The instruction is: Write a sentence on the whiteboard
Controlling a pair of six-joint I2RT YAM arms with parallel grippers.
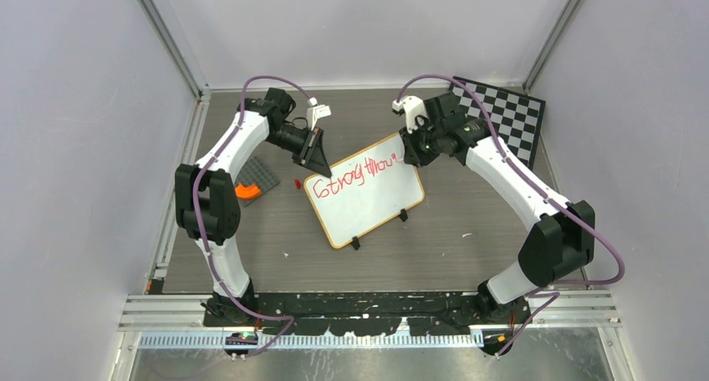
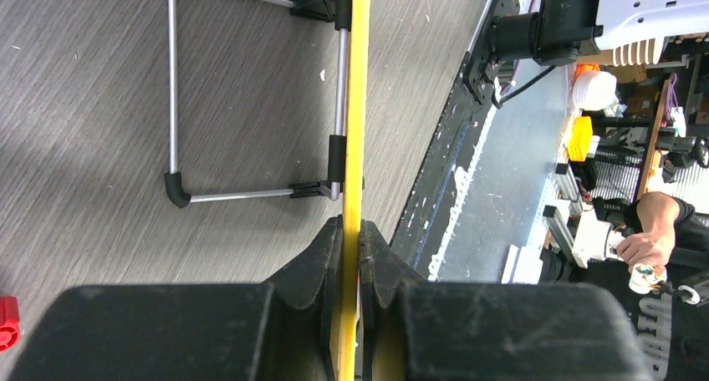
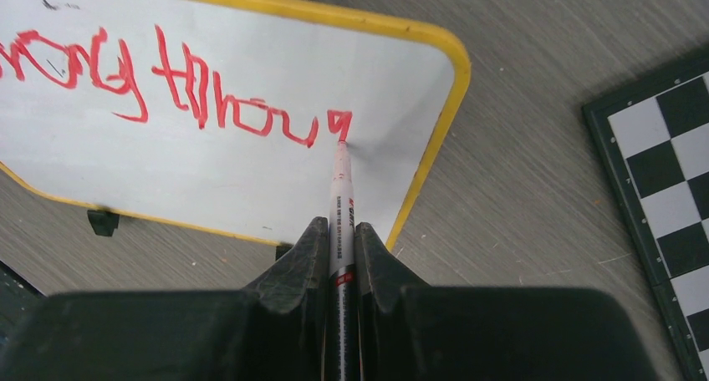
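Overhead, my left pincer (image 1: 316, 154) clamps the far-left corner of the whiteboard (image 1: 372, 210); my right pincer (image 1: 411, 143) hovers at its far-right corner, the checkered board (image 1: 512, 114) just beyond. Left wrist: jaws pinched on the yellow rim (image 2: 359, 105), grey table (image 2: 100, 88) to its left. Right wrist: jaws closed tight on the marker (image 3: 341, 189), tip touching the last red letter of the sentence (image 3: 167, 88).

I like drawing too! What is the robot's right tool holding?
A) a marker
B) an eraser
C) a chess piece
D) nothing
A: in the right wrist view the right tool is clamped on a marker, and its red tip touches the whiteboard at the end of the red writing.
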